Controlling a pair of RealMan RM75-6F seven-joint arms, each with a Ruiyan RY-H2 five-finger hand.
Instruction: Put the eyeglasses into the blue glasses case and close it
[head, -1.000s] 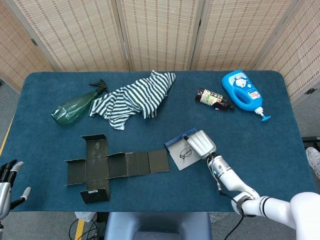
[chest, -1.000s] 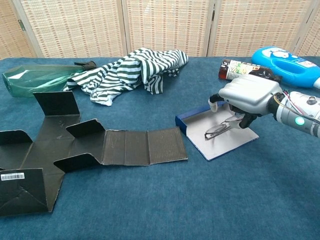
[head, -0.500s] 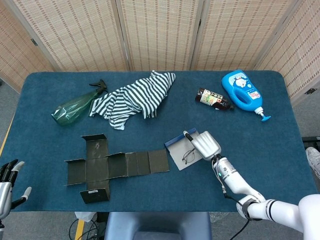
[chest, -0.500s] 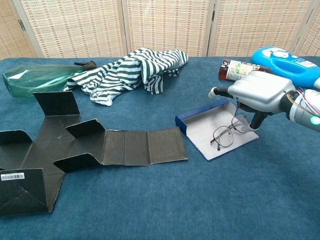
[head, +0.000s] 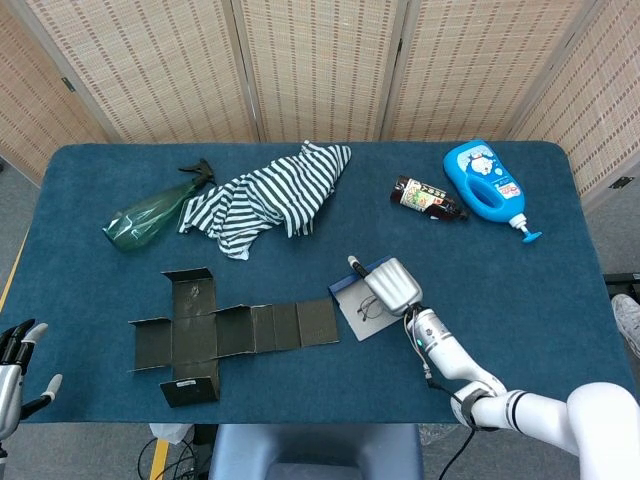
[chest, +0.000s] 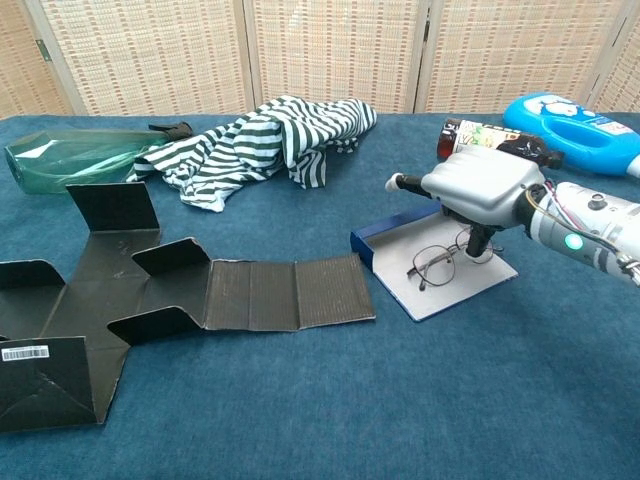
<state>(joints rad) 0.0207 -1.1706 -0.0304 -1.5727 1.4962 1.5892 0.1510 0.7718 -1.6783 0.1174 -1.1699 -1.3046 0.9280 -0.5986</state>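
Barcode sticker (chest: 27, 353), white, on the near flap of the flattened black carton (chest: 150, 300): bars show, digits too small to read.

Dark bottle (chest: 480, 138) lying on its side at the counter's far right: printed label, lettering too small to make out.

Blue jug (head: 486, 187) beside it: white front panel with a cartoon-like graphic, no words legible.

Nothing else carries readable text.

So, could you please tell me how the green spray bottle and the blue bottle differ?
The green spray bottle is translucent with a black trigger head and lies at the table's far left, touching the striped cloth. The blue bottle is opaque with a pump nozzle, far right, beside a small dark bottle. Both lie on their sides.
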